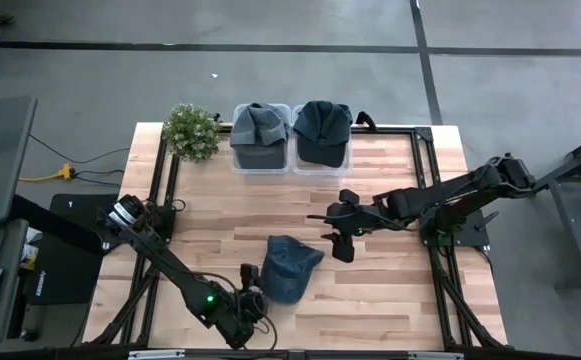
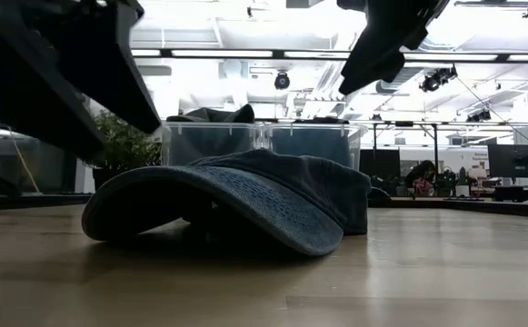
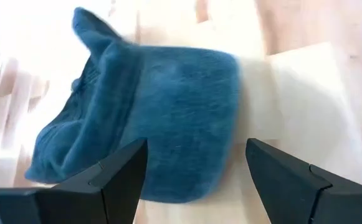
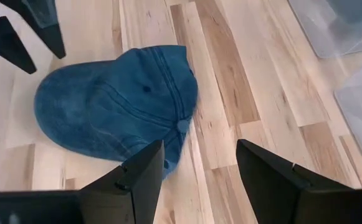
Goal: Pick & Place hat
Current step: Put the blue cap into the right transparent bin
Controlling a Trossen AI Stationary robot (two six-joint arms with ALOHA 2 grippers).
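A blue denim cap (image 1: 290, 268) lies on the wooden table near its front middle, brim toward the near edge; it also shows in the low view (image 2: 245, 204), the left wrist view (image 3: 162, 118) and the right wrist view (image 4: 118, 106). My left gripper (image 1: 253, 290) is open, just left of the cap's brim, above the table. My right gripper (image 1: 342, 240) is open, right of the cap and apart from it. Neither touches the cap.
Two clear bins stand at the table's far edge, one with a grey hat (image 1: 260, 125), one with a dark hat (image 1: 322, 128). A small potted plant (image 1: 191, 131) stands left of them. Bare wood lies between the cap and the bins.
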